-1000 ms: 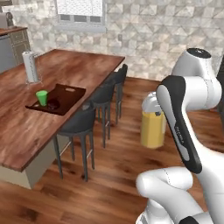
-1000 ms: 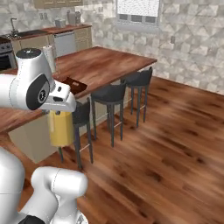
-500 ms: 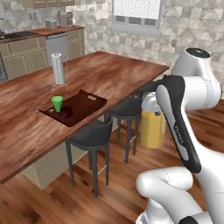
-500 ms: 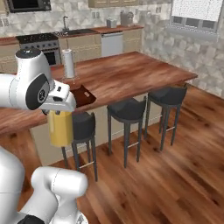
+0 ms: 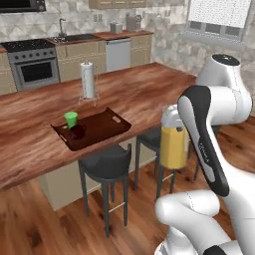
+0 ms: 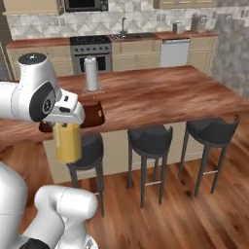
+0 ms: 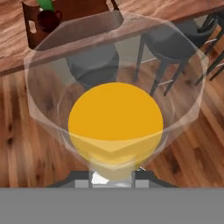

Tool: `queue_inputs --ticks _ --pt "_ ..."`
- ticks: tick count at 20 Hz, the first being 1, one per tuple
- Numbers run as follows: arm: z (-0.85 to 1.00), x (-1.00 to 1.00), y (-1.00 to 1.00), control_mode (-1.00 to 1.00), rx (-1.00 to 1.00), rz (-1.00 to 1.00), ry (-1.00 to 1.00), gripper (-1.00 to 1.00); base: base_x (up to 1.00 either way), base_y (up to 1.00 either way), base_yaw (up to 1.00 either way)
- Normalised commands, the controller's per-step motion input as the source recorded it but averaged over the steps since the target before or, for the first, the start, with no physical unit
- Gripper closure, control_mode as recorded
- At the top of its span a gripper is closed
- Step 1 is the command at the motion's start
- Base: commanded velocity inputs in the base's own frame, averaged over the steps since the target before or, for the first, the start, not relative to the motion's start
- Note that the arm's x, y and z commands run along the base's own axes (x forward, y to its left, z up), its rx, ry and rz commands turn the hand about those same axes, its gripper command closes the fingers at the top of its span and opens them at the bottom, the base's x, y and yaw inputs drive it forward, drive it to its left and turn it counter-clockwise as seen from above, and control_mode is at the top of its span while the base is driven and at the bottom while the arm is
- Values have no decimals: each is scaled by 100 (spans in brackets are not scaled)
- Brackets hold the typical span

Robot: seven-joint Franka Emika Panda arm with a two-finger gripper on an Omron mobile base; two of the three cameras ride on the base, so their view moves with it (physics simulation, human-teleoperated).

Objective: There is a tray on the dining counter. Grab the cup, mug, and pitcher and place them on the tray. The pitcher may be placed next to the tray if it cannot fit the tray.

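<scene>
My gripper (image 6: 66, 126) is shut on the top of the pitcher (image 6: 67, 142), a tall clear cylinder of orange-yellow liquid that hangs in the air over the floor, in front of the dining counter (image 6: 160, 93). The pitcher (image 5: 173, 142) is level with the stools, apart from the counter edge. On the counter (image 5: 142, 94) lies the dark brown tray (image 5: 102, 127), and the green cup (image 5: 71, 119) and the dark mug (image 5: 77, 132) stand in its left end. The hand view looks down through the pitcher (image 7: 116, 122), with my fingertips (image 7: 83, 181) at its top and the tray (image 7: 31, 27), mug (image 7: 47, 19) and cup (image 7: 45, 4) at upper left.
A paper towel roll (image 5: 88, 79) stands on the counter behind the tray. Dark stools (image 5: 105, 164) line the counter's near side (image 6: 150, 138), one right beside the pitcher. Kitchen cabinets, a stove (image 6: 90, 48) and a sink run along the back wall. Wood floor lies to the right.
The whole picture has shifted as the base drove and turned; the counter and tray now sit nearer and more square to me. The pitcher stays in my gripper, unchanged.
</scene>
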Motion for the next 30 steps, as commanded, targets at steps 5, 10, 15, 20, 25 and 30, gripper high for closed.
queue_inputs --ticks 5,10,15,20,25,30 --pt "0 0 0 100 0 0 0 100 57 -60 55" --pt "0 0 0 100 0 0 0 100 55 -50 54" --pt "0 0 0 100 0 0 0 100 63 -57 47" --pt "0 0 0 100 0 0 0 100 68 -54 28" --pt "0 0 0 100 0 0 0 100 71 -25 9" --pt "0 0 0 100 0 0 0 100 34 10 0"
